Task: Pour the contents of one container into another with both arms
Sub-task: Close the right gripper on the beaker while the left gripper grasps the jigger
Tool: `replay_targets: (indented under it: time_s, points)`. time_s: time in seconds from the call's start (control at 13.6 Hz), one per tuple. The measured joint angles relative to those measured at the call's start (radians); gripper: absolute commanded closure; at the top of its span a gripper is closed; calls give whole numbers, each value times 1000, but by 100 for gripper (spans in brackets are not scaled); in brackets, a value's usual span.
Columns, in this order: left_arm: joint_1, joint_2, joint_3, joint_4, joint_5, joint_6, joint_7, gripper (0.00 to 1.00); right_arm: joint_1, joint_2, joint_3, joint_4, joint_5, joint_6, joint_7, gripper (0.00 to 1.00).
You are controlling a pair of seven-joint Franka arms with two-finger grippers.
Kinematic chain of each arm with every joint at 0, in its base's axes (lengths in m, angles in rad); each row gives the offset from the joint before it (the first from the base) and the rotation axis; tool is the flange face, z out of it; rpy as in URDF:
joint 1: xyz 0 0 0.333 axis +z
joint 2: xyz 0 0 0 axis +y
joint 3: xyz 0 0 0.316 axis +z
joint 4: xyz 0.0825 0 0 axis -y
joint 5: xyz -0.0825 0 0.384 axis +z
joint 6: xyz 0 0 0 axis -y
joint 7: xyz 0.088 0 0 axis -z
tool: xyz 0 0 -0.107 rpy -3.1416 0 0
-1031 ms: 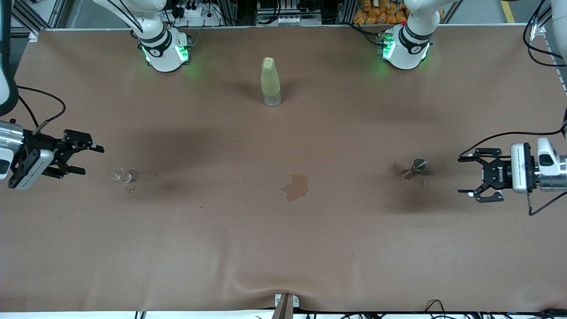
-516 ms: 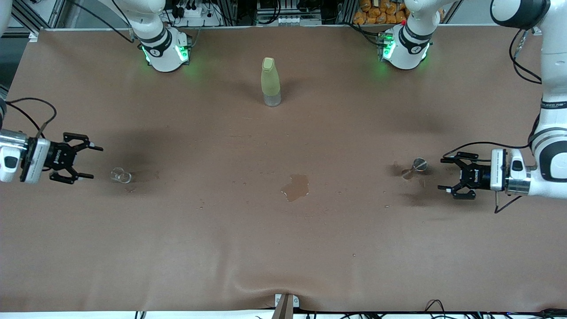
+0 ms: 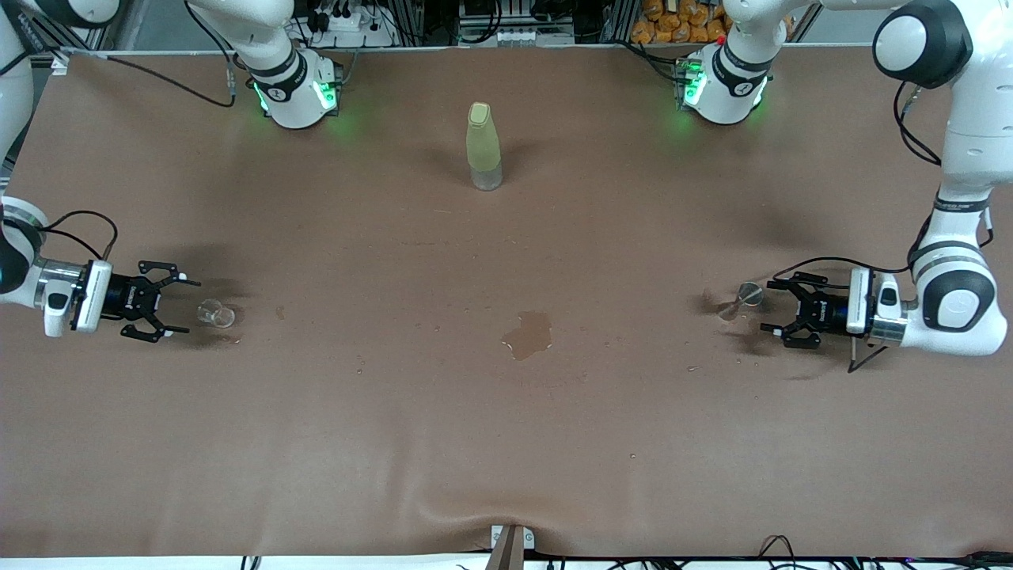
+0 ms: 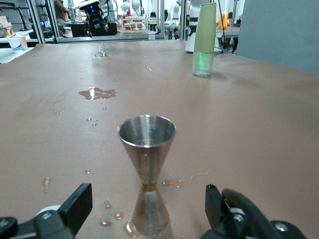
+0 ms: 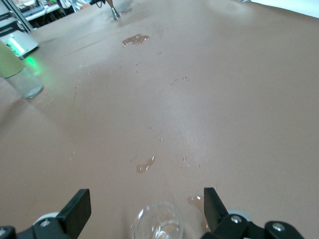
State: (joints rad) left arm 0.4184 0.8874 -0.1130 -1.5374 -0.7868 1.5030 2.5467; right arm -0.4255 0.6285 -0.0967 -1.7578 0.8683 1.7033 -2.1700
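Two grippers sit low with fingers spread, each facing its own target. The right gripper (image 3: 176,309) lines up on the glass cup (image 3: 215,313) just ahead of it. The left gripper (image 3: 772,311) frames the upright steel jigger (image 3: 742,300), which stands just before its fingertips.

The glass cup (image 3: 216,313) is placed upright on the table (image 3: 506,443) toward the right arm's end, and the jigger (image 3: 744,299) is placed upright toward the left arm's end, well apart from it. A puddle (image 3: 528,334) is found between them, slightly nearer to the front camera. The bottle (image 3: 483,146) is set farther from that camera, near the middle, between the two arm bases.
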Motion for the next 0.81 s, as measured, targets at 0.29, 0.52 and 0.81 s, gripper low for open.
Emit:
replay_targets:
  time_s: [0.29, 0.52, 0.81]
  points:
    - [-1, 23, -5, -22, -34, -1, 2, 9, -50, 76, 0, 21, 65, -25, -139, 0]
    - [-1, 25, -9, -23, -50, -2, 4, 11, -63, 130, 0, 37, 80, -59, -185, 0]
    - [-1, 52, -10, -42, -83, -9, 23, 13, -68, 225, 0, 89, 135, -69, -260, 0]
